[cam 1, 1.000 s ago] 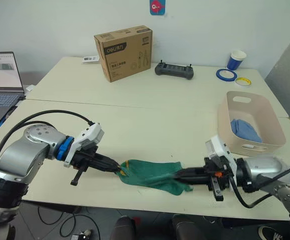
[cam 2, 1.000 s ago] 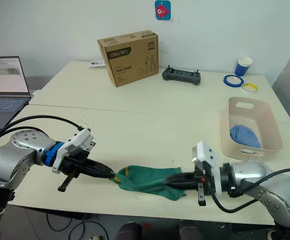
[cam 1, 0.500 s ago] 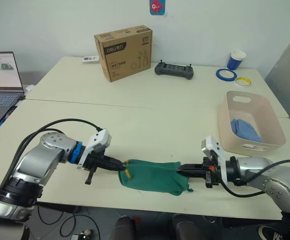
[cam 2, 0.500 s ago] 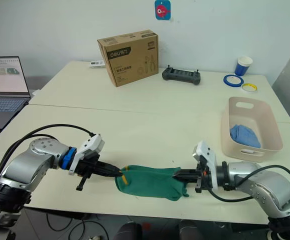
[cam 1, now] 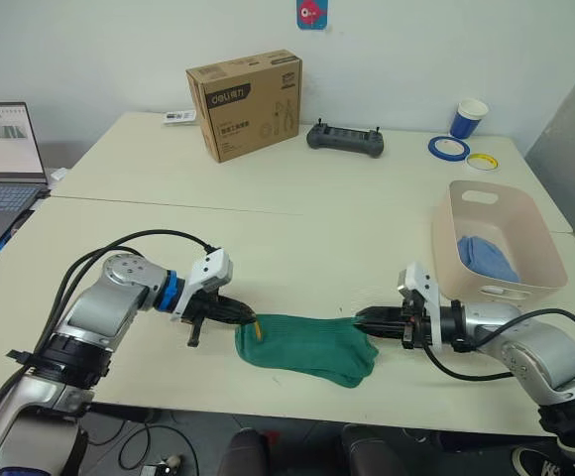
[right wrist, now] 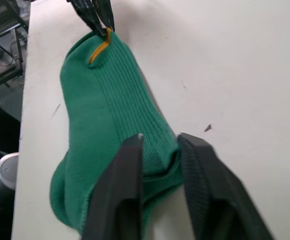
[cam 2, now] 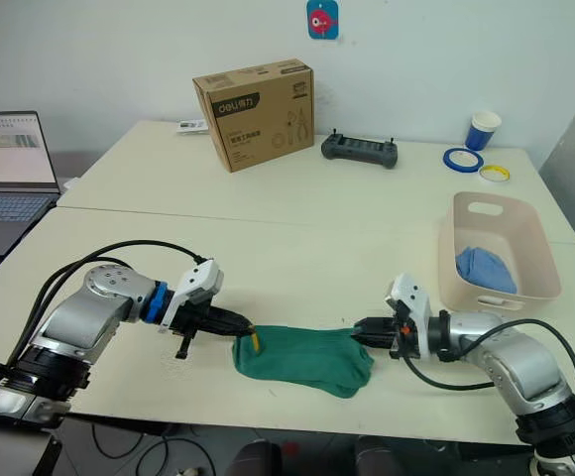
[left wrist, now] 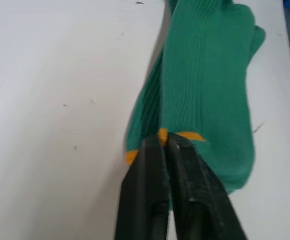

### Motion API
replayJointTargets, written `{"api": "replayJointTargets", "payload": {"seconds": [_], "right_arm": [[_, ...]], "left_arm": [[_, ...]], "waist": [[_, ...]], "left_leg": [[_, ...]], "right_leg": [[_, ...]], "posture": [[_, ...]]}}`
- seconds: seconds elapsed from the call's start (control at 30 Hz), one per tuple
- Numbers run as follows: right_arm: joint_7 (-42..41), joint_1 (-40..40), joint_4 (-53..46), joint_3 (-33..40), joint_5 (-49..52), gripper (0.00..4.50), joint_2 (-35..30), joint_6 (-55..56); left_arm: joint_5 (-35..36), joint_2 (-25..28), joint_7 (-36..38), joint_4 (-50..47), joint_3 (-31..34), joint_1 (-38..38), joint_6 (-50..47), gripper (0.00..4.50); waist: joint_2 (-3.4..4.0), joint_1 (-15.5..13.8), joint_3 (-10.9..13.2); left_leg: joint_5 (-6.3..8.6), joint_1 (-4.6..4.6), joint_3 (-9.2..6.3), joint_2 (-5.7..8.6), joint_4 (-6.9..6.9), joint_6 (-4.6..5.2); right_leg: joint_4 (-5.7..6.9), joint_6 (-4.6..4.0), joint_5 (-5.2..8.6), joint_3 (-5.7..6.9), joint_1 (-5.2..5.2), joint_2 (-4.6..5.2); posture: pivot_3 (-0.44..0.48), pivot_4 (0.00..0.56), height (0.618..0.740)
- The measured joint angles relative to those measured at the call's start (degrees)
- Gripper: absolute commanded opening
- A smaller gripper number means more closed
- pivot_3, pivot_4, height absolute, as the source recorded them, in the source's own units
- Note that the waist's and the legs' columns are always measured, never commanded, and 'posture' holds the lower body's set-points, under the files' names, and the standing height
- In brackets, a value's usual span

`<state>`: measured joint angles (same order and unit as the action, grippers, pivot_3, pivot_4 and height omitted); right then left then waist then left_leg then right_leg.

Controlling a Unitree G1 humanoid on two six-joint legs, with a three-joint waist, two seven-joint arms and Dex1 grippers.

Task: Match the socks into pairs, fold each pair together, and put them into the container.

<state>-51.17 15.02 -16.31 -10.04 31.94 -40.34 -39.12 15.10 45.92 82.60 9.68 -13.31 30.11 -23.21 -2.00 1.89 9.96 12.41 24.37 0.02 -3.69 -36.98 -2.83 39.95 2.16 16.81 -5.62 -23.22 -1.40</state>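
Left eye view: dark green socks (cam 1: 305, 347) lie flat near the table's (cam 1: 268, 238) front edge; the pink container (cam 1: 496, 241) (light blue sock (cam 1: 486, 258) inside) stands to the right.

Left wrist view: left gripper (left wrist: 163, 142) pinches the yellow-trimmed end.

Right wrist view: right gripper (right wrist: 159, 142) straddles the other end, fingers parted.

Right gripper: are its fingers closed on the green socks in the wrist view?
No: the right gripper has its fingers spread with a gap between them, straddling the end of the green socks without pinching.
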Motion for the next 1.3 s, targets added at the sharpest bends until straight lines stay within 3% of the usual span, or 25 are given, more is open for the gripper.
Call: {"api": "replayJointTargets", "payload": {"seconds": [0.07,0.1,0.43,0.83,1.13,1.3], "right_arm": [[0.0,-0.7,0.1,1.1,0.1,2.71,0.1,0.0],[0.1,-1.2,-0.1,2.1,0.5,2.72,0.2,-0.1],[0.4,-13.5,-9.1,11.0,5.7,2.72,-3.1,-4.5],[2.6,-13.6,-10.1,8.0,3.0,2.72,-1.2,-3.7],[2.6,-13.7,-10.1,6.9,2.6,2.72,-1.2,-3.3],[2.6,-13.9,-10.1,6.5,2.4,1.47,-1.2,-2.7]], "left_arm": [[0.1,-0.9,-0.6,0.1,0.1,0.0,0.0,1.84],[0.2,-1.2,-0.9,0.1,0.2,0.0,-0.1,2.13],[4.2,2.8,-0.4,-0.7,6.6,-2.9,-5.5,2.13],[5.0,4.3,-2.6,-9.1,6.8,-11.4,-7.4,2.13],[5.0,4.2,-3.5,-10.2,6.7,-12.4,-7.3,2.13],[5.2,3.8,-3.3,-10.2,6.4,-11.6,-7.4,2.18]], "waist": [[0.0,0.0,0.0],[0.0,0.0,0.0],[0.0,0.4,0.0],[0.0,0.4,0.0],[0.0,0.4,0.0],[0.0,0.4,0.0]], "left_leg": [[0.0,0.01,-0.02,0.0,0.01,0.0],[0.0,0.01,-0.03,0.0,0.02,0.0],[0.0,-0.02,-0.05,-0.01,0.02,0.0],[0.0,-0.01,-0.03,0.0,0.02,0.0],[0.0,-0.02,-0.02,0.0,0.02,0.0],[0.0,-0.02,-0.02,0.0,0.01,0.0]], "right_leg": [[0.0,-0.01,0.0,0.01,0.0,0.0],[0.0,-0.01,0.0,0.02,0.0,0.0],[0.02,0.0,0.01,0.02,0.02,-0.01],[0.0,0.0,0.01,0.01,0.02,0.03],[0.0,0.0,0.01,0.01,0.02,0.03],[0.0,0.01,0.01,0.01,0.02,0.02]], "posture": [[0.0,0.15,0.74],[0.0,0.15,0.74],[0.0,0.15,0.74],[0.0,0.15,0.74],[0.0,0.15,0.74],[0.0,0.15,0.74]]}}
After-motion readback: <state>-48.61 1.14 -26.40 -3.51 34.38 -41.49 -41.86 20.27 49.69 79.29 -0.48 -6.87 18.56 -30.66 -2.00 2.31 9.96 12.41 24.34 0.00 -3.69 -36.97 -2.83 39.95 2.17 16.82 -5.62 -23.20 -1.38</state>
